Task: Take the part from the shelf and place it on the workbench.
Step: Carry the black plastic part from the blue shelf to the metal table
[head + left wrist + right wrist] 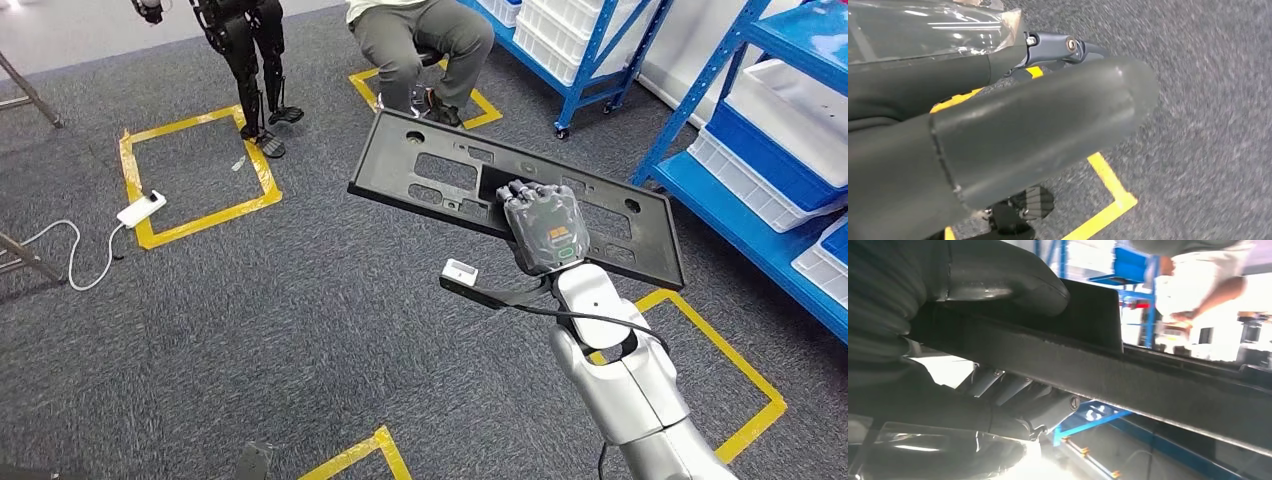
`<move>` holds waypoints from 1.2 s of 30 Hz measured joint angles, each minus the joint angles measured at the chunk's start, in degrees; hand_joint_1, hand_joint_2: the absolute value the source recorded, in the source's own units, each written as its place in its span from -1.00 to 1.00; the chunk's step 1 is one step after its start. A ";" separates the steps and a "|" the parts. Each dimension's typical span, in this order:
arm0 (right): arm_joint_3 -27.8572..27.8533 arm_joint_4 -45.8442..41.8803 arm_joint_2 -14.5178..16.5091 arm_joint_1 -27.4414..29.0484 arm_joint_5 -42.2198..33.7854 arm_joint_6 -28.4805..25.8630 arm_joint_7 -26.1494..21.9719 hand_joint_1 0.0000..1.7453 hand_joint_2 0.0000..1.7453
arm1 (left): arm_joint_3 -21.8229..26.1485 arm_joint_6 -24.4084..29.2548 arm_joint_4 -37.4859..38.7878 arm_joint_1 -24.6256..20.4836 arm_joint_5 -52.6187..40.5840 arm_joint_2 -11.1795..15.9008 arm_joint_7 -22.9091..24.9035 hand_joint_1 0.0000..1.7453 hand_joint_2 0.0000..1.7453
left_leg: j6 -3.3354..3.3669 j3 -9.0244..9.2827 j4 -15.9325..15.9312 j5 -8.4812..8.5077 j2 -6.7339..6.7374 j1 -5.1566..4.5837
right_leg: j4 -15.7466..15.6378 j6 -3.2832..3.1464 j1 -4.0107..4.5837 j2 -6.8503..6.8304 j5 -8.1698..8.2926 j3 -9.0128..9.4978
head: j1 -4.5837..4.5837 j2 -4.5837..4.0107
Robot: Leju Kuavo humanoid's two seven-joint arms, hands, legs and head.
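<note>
The head view looks down from high onto grey carpet (300, 330) marked with yellow tape, the left wrist view sits close behind its own hand (1013, 135) facing that same carpet, and the right wrist view peers close along the flat black plastic panel (1128, 385) toward blue shelving (1128, 270).

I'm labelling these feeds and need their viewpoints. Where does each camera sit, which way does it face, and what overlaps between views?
Head view: high on the body, looking forward and down at carpet, blue shelves and a seated person; the right hand grips the black part.
Left wrist view: behind the left hand, facing carpet and yellow tape.
Right wrist view: behind the right hand, looking along the part toward shelves.
Shared: head and right wrist views both show the part, hand and shelves.
</note>
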 joint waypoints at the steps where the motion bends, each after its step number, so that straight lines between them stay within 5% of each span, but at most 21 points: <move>1: -0.03 -0.02 -0.08 0.17 0.00 -0.01 0.01 0.98 1.00 | 0.04 0.00 -0.03 -0.05 -0.02 0.00 0.00 -1.00 -1.00 | 0.33 -0.01 -0.02 -0.01 -0.73 -0.15 | 4.23 -0.35 0.08 1.20 -1.61 -2.21 | 0.09 0.00; 3: -0.06 -0.03 -0.22 0.67 0.02 -0.01 0.02 0.98 1.00 | 0.07 -0.02 -0.03 -0.06 -0.06 -0.01 0.02 -1.00 -1.00 | 0.65 0.00 -0.01 -0.08 -2.50 -0.63 | 10.65 -0.46 0.47 2.03 -3.17 -6.13 | 0.20 0.00; 4: -0.07 -0.03 -0.26 0.88 0.03 -0.02 0.02 0.98 1.00 | 0.09 -0.02 -0.03 -0.03 -0.07 -0.01 0.03 -1.00 -1.00 | 0.70 0.04 0.00 -0.09 -3.45 -0.88 | 10.86 -0.28 0.69 2.23 -2.57 -6.82 | 0.23 0.00; 6: -0.11 -0.04 -0.26 1.02 0.09 -0.04 0.01 0.98 1.00 | 0.19 -0.03 -0.03 0.00 -0.07 0.00 0.04 -1.00 -1.00 | 0.73 0.17 0.03 -0.08 -5.26 -1.26 | 5.04 0.11 0.99 3.23 0.94 -5.11 | 0.24 0.00; 8: -0.09 0.00 -0.16 0.82 0.16 -0.03 -0.16 0.98 1.00 | 0.29 -0.03 -0.03 0.03 -0.07 0.00 0.02 -1.00 -1.00 | 0.61 0.08 0.14 -0.09 -6.72 -1.53 | -2.08 -0.33 1.20 5.59 4.38 -2.32 | 0.24 0.00; 10: 0.09 0.10 0.19 0.56 0.23 -0.03 -0.45 0.98 1.00 | 0.34 -0.02 -0.02 0.19 -0.07 0.01 -0.02 -1.00 -1.00 | 0.27 -0.24 0.16 0.01 -7.79 -1.62 | -4.57 -1.35 1.54 6.56 5.55 -1.30 | 0.23 0.00; 12: 0.27 0.19 0.77 0.35 0.32 -0.03 -0.58 0.98 1.00 | 0.36 0.03 -0.02 0.49 -0.07 0.11 -0.08 -1.00 -1.00 | -0.19 -0.49 0.15 0.06 -8.37 -1.64 | -4.87 -2.25 1.46 5.31 5.80 -1.06 | 0.22 0.00; 14: 0.37 0.29 1.41 0.12 0.37 -0.04 -0.60 0.98 1.00 | 0.37 0.10 -0.02 0.66 -0.07 0.24 -0.16 -1.00 -1.00 | -0.72 -1.51 2.37 -1.47 -6.08 -1.84 | -5.32 -3.26 1.04 4.00 5.98 -0.62 | 0.04 0.00; 16: 0.44 0.48 1.86 -0.01 0.37 -0.05 -0.65 0.98 1.00 | 0.37 0.13 -0.02 0.66 -0.07 0.34 -0.27 -1.00 -1.00 | -1.28 -4.56 8.88 -5.00 -2.61 -1.76 | -5.48 -4.07 1.16 2.61 5.86 -0.34 | -0.15 0.00; 18: 0.54 0.77 2.24 0.02 0.46 -0.09 -0.68 0.98 1.00 | 0.37 0.13 -0.02 0.72 -0.07 0.40 -0.34 -1.00 -1.00 | -1.78 -7.88 15.39 -7.46 -1.37 -1.34 | -5.47 -4.37 1.38 1.06 5.70 -0.26 | -0.16 0.00; 19: 0.62 0.92 2.51 0.04 0.56 -0.11 -0.68 0.98 1.00 | 0.38 0.14 -0.02 0.78 -0.06 0.44 -0.37 -1.00 -1.00 | -1.97 -8.30 16.11 -7.26 -1.14 -1.17 | -5.47 -4.42 1.42 0.30 5.64 -0.25 | -0.18 0.00; 21: 0.85 1.11 3.18 0.07 0.88 -0.17 -0.61 0.98 1.00 | 0.44 0.20 -0.02 0.86 -0.01 0.56 -0.43 -1.00 -1.00 | -2.12 -5.54 10.98 -4.32 -0.10 -0.93 | -5.46 -4.32 1.42 -1.04 5.45 -0.14 | -0.20 0.00; 23: 1.10 1.16 3.75 0.04 1.15 -0.21 -0.50 0.98 1.00 | 0.53 0.31 -0.03 0.83 0.12 0.69 -0.52 -1.00 -1.00 | -1.75 -1.18 3.29 -1.61 2.37 -1.09 | -5.42 -3.86 1.78 -2.11 5.09 0.08 | -0.15 0.00; 25: 1.36 1.21 4.12 -0.02 1.28 -0.24 -0.43 0.98 1.00 | 0.62 0.38 -0.03 0.86 0.28 0.74 -0.60 -1.00 -1.00 | -1.06 0.48 0.24 -0.93 3.25 -1.48 | -5.40 -3.32 2.22 -3.07 4.79 0.26 | 0.07 0.00; 27: 1.62 1.29 4.53 -0.04 1.37 -0.25 -0.39 0.98 1.00 | 0.71 0.42 -0.02 1.03 0.42 0.75 -0.62 -1.00 -1.00 | -0.27 0.44 -0.05 -0.67 1.95 -1.60 | -5.42 -2.81 2.42 -3.95 4.52 0.31 | 0.22 0.00; 29: 1.87 1.39 4.83 -0.03 1.43 -0.32 -0.35 0.98 1.00 | 0.84 0.44 -0.02 1.19 0.50 0.73 -0.61 -1.00 -1.00 | 0.58 0.76 -0.72 -0.22 0.84 -1.46 | -3.66 -2.49 2.23 -2.51 3.35 -0.38 | 0.26 0.00; 31: 2.07 1.58 4.85 0.07 1.51 -0.53 -0.30 0.98 1.00 | 0.95 0.46 -0.02 1.15 0.55 0.69 -0.61 -1.00 -1.00 | 1.14 0.96 -1.08 0.08 -0.35 -1.34 | 2.54 -2.74 1.75 0.46 0.56 -3.21 | 0.47 0.00; 33: 2.17 1.96 4.79 0.38 1.62 -0.70 -0.24 0.98 1.00 | 1.05 0.50 -0.02 1.12 0.58 0.66 -0.59 -1.00 -1.00 | 1.29 0.93 -1.06 0.12 -1.92 -1.31 | 9.92 -2.75 1.48 1.86 -1.85 -6.98 | 0.62 0.00; 34: 2.20 2.17 4.75 0.56 1.66 -0.72 -0.21 0.98 1.00 | 1.11 0.55 -0.02 1.17 0.60 0.64 -0.58 -1.00 -1.00 | 1.27 0.93 -1.04 0.13 -2.79 -1.30 | 11.38 -2.41 1.35 2.07 -1.95 -7.88 | 0.63 0.00; 36: 2.23 2.41 4.68 0.71 1.71 -0.74 -0.18 0.98 1.00 | 1.23 0.64 -0.02 1.24 0.62 0.63 -0.56 -1.00 -1.00 | 1.13 0.94 -0.91 0.15 -4.46 -1.21 | 7.32 -1.25 0.88 2.51 0.43 -6.34 | 0.63 0.00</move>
